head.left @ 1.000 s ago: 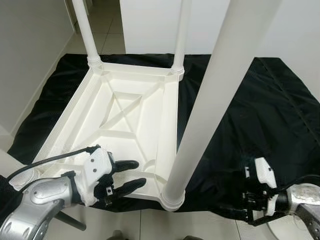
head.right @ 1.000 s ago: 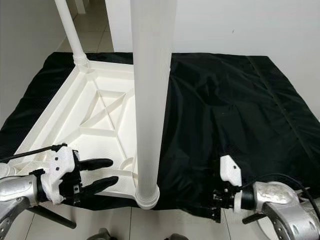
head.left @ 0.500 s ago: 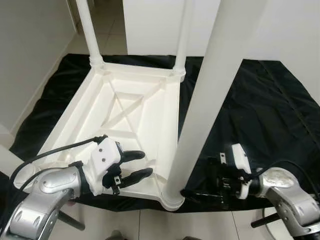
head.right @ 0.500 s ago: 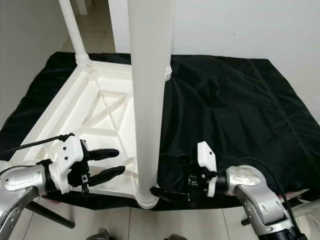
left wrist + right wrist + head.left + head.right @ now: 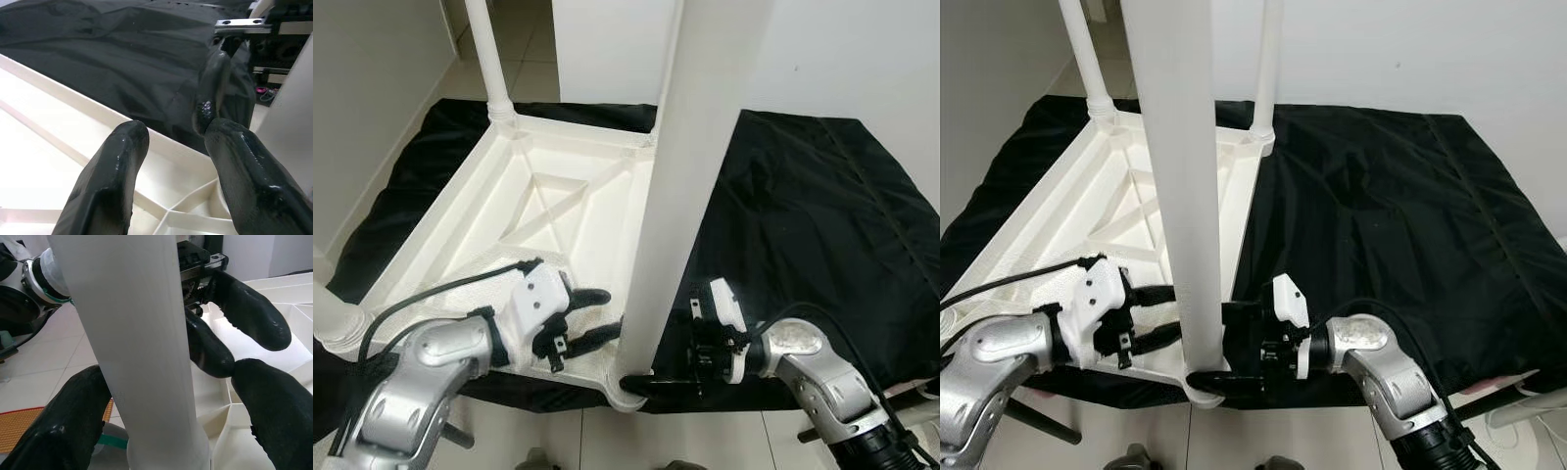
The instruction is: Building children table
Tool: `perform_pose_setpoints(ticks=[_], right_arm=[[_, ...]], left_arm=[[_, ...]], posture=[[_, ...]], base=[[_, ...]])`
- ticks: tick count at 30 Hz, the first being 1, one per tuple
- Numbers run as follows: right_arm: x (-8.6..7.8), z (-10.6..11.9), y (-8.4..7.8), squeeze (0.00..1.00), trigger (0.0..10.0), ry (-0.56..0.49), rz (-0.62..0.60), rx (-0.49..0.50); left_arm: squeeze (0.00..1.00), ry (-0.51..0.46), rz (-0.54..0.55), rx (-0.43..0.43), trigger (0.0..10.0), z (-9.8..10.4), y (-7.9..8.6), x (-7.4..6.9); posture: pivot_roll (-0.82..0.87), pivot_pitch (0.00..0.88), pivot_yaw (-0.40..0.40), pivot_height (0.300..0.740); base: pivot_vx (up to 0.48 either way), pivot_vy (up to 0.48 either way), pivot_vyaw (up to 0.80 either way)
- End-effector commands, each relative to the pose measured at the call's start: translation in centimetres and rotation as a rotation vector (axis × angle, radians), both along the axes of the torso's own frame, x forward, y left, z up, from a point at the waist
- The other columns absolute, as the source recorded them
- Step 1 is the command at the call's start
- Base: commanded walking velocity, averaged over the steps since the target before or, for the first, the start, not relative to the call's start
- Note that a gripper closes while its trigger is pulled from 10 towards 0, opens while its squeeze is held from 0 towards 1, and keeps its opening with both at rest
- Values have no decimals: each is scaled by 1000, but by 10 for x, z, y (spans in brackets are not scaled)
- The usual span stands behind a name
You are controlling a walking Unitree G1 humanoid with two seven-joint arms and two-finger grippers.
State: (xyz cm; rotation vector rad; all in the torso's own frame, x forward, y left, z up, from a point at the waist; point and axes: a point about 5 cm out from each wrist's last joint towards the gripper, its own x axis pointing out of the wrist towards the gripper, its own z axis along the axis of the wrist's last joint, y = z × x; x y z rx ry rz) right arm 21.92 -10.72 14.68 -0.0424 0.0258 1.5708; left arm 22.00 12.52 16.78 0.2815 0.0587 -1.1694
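Low at 6 o'clock on the upturned white plastic table [image 5: 558, 211], the right gripper [image 5: 1224, 345] straddles, fingers spread, its smooth, stiff, light-looking near leg [image 5: 1180, 196] beside the open, empty left gripper [image 5: 592, 318].

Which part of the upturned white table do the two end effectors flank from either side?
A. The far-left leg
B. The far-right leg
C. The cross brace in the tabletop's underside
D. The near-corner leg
D: the left end effector and right end effector sit on opposite sides of the near-corner leg, low by its socket; the right wrist view shows one black finger on each side of it.
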Motion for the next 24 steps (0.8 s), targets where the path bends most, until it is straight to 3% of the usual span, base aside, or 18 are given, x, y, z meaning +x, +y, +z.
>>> perform_pose_setpoints(ticks=[1,3,7,9,12,16,24], right_arm=[[-3,-1,5,0,10000,3,35,-4],[-4,-4,10,0,10000,-1,47,-2],[-1,-6,15,0,10000,-10,16,8],[2,-10,19,0,10000,-25,-33,11],[5,-11,22,0,10000,-25,-98,33],[7,-13,21,0,10000,-24,-141,41],[21,-16,6,0,10000,-39,-260,30]], left_arm=[[0,-64,309,-4,10000,1,15,19],[0,-81,397,18,10000,1,24,27],[0,-95,440,21,10000,2,27,31],[0,-123,525,15,10000,6,32,38],[0,-119,560,2,10000,7,34,42],[0,-111,542,-16,10000,8,34,42],[0,-103,382,-29,10000,13,35,32]], posture=[[11,59,-22,740],[13,61,-25,740],[14,62,-25,740],[18,65,-27,740],[19,69,-27,740],[16,72,-24,740],[12,77,-23,740]], base=[[0,0,0],[0,0,0],[0,0,0],[0,0,0],[0,0,0],[0,0,0],[0,0,0]])
